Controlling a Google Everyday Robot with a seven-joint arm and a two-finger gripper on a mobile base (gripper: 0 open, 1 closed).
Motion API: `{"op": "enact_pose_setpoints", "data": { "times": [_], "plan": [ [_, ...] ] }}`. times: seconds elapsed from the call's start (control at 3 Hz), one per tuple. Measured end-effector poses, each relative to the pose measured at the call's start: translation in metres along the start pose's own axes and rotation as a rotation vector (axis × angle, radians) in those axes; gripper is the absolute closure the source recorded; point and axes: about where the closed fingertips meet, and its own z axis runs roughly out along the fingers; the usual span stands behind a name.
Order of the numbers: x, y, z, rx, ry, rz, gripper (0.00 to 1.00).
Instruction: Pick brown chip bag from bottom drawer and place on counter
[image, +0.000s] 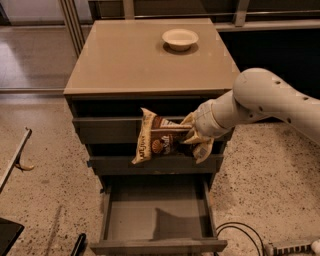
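Note:
The brown chip bag (156, 142), dark brown with cream edges and a round logo, hangs in the air in front of the upper two drawer fronts. My gripper (192, 137) is shut on the bag's right end, coming in from the right on the white arm (265, 100). The bottom drawer (157, 217) is pulled open below the bag and its tray holds nothing I can see. The counter (125, 60), a glossy beige top, lies above and behind the bag.
A white bowl (180, 39) stands at the back right of the counter. A black cable (240, 232) lies on the speckled floor at the lower right. A metal rail (17, 157) crosses the floor at the left.

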Motion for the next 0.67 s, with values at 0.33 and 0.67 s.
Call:
{"op": "enact_pose_setpoints", "data": {
  "times": [0.33, 0.67],
  "plan": [
    [-0.046, -0.031, -0.025, 0.008, -0.024, -0.071, 1.0],
    [-0.086, -0.072, -0.039, 0.011, -0.093, -0.112, 1.0]
  ]
}}
